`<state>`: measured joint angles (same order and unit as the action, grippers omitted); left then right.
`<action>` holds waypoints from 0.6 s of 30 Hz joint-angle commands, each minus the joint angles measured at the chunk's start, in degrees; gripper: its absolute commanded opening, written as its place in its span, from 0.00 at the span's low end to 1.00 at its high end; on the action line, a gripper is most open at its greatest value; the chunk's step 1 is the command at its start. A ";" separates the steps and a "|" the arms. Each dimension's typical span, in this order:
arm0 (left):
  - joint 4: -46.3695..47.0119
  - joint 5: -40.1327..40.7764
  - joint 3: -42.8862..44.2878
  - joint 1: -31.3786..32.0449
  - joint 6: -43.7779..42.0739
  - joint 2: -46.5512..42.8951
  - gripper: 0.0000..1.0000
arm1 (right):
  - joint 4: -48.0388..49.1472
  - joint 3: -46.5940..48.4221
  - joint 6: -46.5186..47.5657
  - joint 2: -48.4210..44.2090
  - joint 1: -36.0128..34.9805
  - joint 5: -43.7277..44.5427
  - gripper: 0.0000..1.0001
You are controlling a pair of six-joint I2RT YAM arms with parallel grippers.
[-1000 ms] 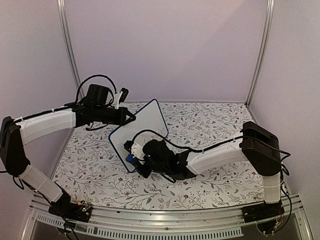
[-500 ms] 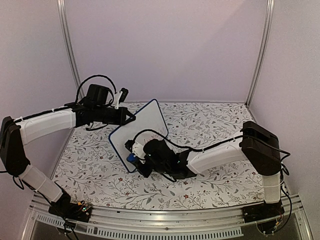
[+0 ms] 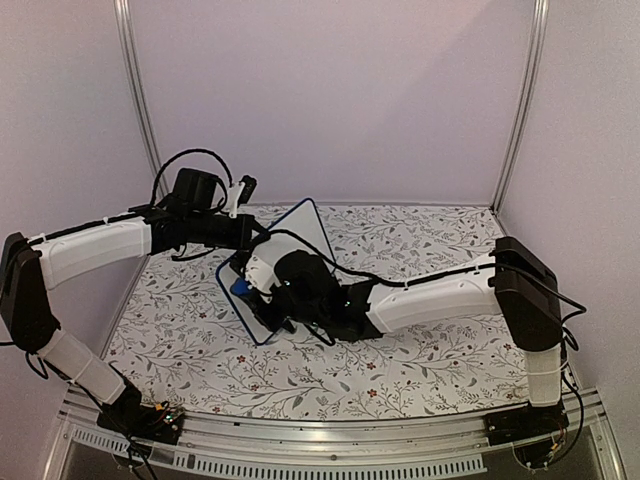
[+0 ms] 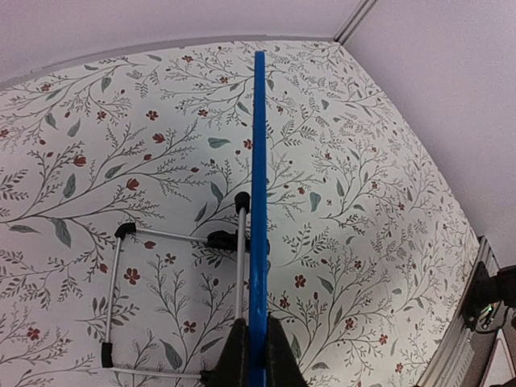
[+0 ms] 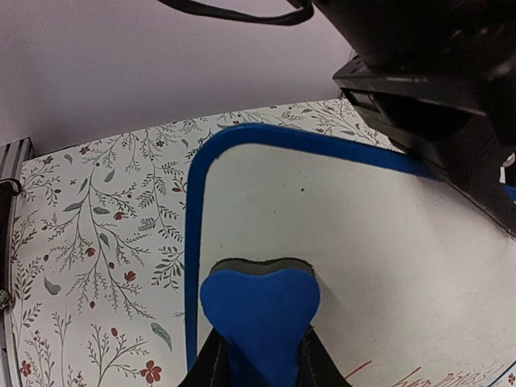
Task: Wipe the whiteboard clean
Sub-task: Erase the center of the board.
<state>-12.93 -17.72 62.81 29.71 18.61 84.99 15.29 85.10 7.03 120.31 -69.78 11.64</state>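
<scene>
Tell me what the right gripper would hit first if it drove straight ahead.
Most likely the whiteboard: the right gripper aims its blue eraser at the white face and may be touching it now, though depth is unclear.

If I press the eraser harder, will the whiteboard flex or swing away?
The whiteboard is likely stiff: its edge looks dead straight in the left wrist view. The left gripper pinches only one edge, so hard pressure from the eraser might pivot it.

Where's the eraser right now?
In the top view the eraser is left of centre, held in the right gripper against the whiteboard near its left edge, just below the left gripper.
</scene>
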 commanded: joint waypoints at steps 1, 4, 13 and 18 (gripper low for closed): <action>-3.08 -2.43 -1.46 1.30 1.37 0.13 0.00 | 1.76 -1.95 -0.77 -0.81 0.75 -0.60 0.17; -3.08 -2.54 -1.46 1.26 1.44 0.09 0.00 | 1.85 -5.40 -2.37 -0.95 0.70 -1.50 0.17; -3.08 -2.54 -1.46 1.25 1.51 0.22 0.00 | 2.03 -11.95 -6.70 -0.61 0.39 -1.46 0.16; -3.12 -2.59 -1.45 1.23 1.59 0.26 0.00 | 2.06 -9.65 -5.91 -1.27 0.44 -0.77 0.16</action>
<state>-13.08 -18.11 62.81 29.74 19.88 84.99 16.71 73.43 1.54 120.16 -69.69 10.20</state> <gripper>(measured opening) 0.014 0.217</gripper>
